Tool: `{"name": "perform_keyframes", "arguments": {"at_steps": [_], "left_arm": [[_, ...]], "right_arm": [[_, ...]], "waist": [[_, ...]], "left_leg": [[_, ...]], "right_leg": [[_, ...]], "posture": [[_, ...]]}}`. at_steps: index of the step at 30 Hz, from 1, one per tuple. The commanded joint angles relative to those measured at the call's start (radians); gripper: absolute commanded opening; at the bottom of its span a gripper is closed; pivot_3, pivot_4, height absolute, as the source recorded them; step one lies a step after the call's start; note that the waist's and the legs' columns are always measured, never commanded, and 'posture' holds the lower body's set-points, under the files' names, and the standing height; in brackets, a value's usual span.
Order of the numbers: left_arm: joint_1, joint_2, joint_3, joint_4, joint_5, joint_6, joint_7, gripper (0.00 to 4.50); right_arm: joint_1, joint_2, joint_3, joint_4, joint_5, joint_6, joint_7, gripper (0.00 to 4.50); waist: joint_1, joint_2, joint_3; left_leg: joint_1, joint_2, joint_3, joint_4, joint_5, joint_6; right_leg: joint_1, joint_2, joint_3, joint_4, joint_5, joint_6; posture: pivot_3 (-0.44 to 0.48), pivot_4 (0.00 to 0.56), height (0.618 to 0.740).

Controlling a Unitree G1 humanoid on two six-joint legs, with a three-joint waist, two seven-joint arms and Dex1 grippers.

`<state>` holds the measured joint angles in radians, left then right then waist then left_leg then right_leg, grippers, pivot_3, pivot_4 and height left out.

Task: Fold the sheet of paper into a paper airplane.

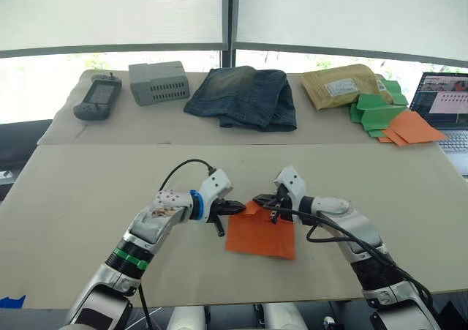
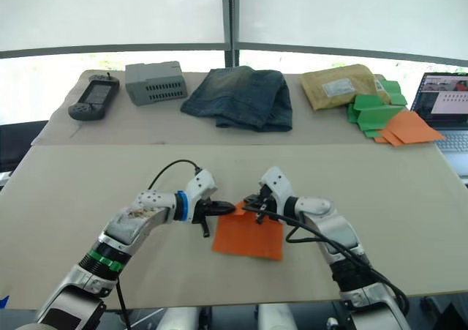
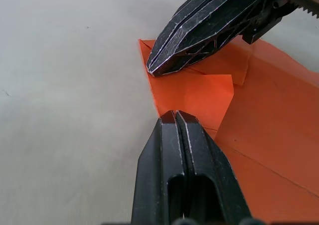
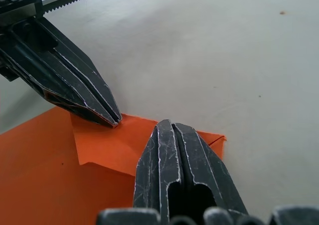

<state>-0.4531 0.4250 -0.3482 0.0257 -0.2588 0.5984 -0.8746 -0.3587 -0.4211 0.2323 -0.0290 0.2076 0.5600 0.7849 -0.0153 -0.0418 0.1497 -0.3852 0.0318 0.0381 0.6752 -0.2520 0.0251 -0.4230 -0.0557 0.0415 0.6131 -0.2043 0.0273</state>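
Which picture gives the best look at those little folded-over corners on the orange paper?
The left wrist view: the folded corner flaps of the sheet of paper lie plain between the two shut grippers. The right wrist view shows them partly hidden. The head views show the whole sheet, the corners small.

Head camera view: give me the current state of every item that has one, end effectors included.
sheet of paper: flat on the table, two corners folded over
left end effector: shut, tip on a folded corner
right end effector: shut, tip on a folded corner
jeans: folded
padded envelope: sealed, lying flat
laptop: open, screen lit
green papers: folded, piled
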Motion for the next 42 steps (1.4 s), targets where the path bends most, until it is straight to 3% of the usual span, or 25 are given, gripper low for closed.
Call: {"name": "perform_keyframes", "arguments": {"at_steps": [1,15,29,42], "left_arm": [[0.034,0.018,-0.035,0.036,0.048,0.033,0.01,0.05],[0.091,0.037,-0.046,-0.021,0.034,0.045,-0.015,0.05],[0.095,0.039,-0.057,-0.012,0.044,0.036,-0.033,0.05],[0.095,0.033,-0.055,-0.002,0.049,0.034,-0.034,0.05]], "right_arm": [[0.025,-0.004,0.059,0.013,-0.025,0.042,0.009,0.0],[0.036,0.057,0.109,0.009,-0.054,0.02,-0.033,0.0],[-0.01,-0.001,0.0,0.129,-0.09,-0.03,-0.122,0.0],[0.0,-0.007,-0.064,0.146,-0.059,-0.057,-0.108,0.0]], "waist": [[0.0,0.0,-0.001],[-0.006,0.001,-0.005],[0.004,0.004,-0.008],[0.009,0.005,-0.009]], "left_leg": [[0.0,0.0,0.0,0.0,0.0,0.0],[0.002,0.001,0.0,-0.003,0.0,0.0],[0.004,0.0,0.0,0.001,0.0,0.0],[0.001,-0.001,0.001,0.002,0.0,0.0]], "right_leg": [[0.0,0.0,0.0,0.0,0.0,0.0],[0.0,0.001,0.0,0.001,-0.001,-0.002],[0.003,-0.001,0.0,0.001,-0.004,-0.006],[0.002,-0.003,0.0,0.0,-0.003,-0.005]], "posture": [[0.0,0.15,0.722],[0.0,0.15,0.722],[0.0,0.15,0.722],[0.0,0.15,0.722]]}}
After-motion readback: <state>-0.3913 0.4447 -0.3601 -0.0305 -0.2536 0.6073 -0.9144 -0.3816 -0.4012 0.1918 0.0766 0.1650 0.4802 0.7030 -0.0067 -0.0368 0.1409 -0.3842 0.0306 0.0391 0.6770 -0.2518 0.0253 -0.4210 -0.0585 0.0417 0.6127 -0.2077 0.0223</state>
